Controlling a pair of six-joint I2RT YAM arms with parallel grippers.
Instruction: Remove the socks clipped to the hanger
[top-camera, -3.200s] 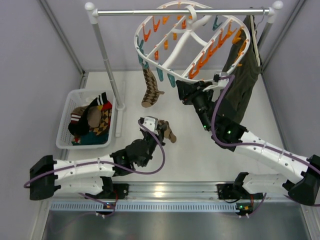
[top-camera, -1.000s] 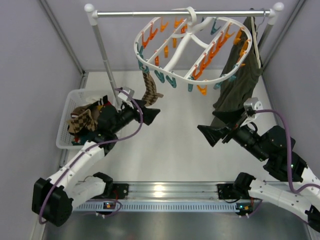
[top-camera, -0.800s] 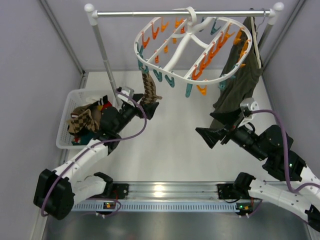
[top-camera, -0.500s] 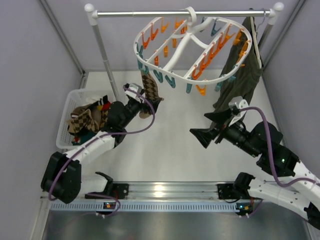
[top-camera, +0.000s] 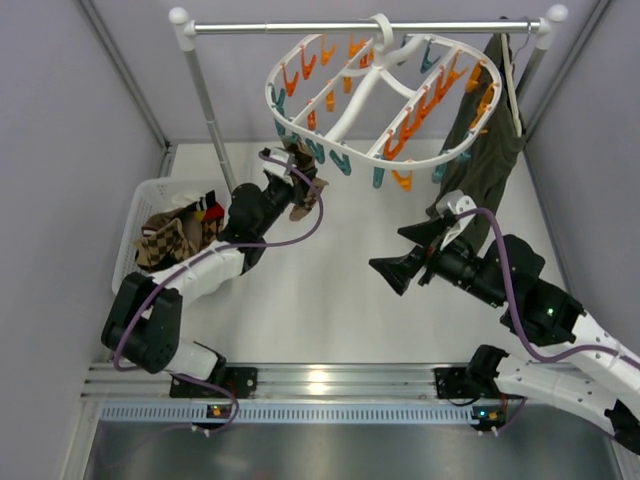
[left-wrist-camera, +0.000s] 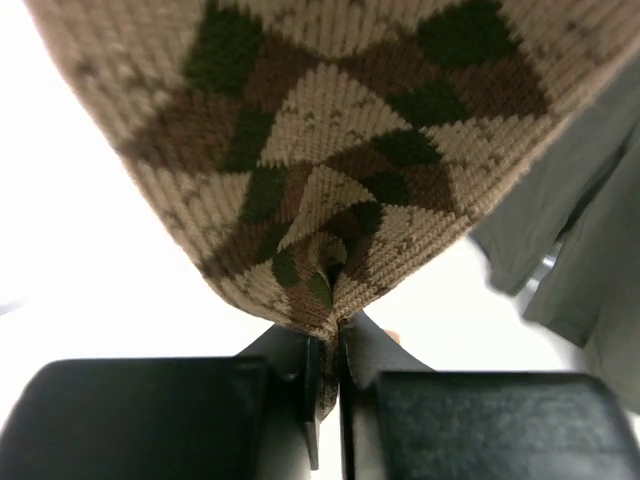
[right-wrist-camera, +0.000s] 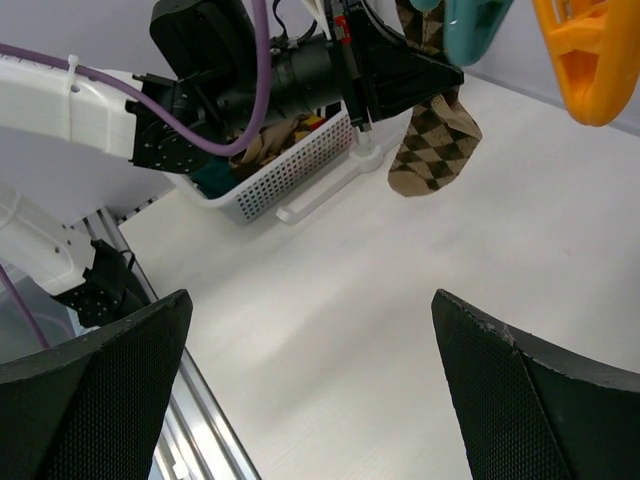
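Rack, top view: large white plastic oval ring hanger (top-camera: 352, 108) with orange and teal pegs, hooked on the metal rail (top-camera: 300, 25).
One brown-and-tan argyle sock (top-camera: 303, 188) is clipped at the near-left rim of the ring and hangs below it. The right wrist view shows a teal peg (right-wrist-camera: 475, 25) holding its top, toe end hanging free above the table.

Left gripper (top-camera: 297, 192) is raised to that sock. In the wrist view its jaws are clenched on a pinched fold of the argyle knit (left-wrist-camera: 330, 150).

Right gripper (top-camera: 400, 252) is mid-table, well apart from the sock. Jaws spread wide, nothing between them.

White plastic lattice basket (top-camera: 130, 235) at left, beside the rack's post. In it lie a crumpled argyle sock (top-camera: 160, 240), a brown sock with maroon-white striped cuff (top-camera: 210, 210) and something dark beneath. The left arm hides the basket's right side.

Dark olive garment (top-camera: 485, 140) hangs at the right end of the rail.
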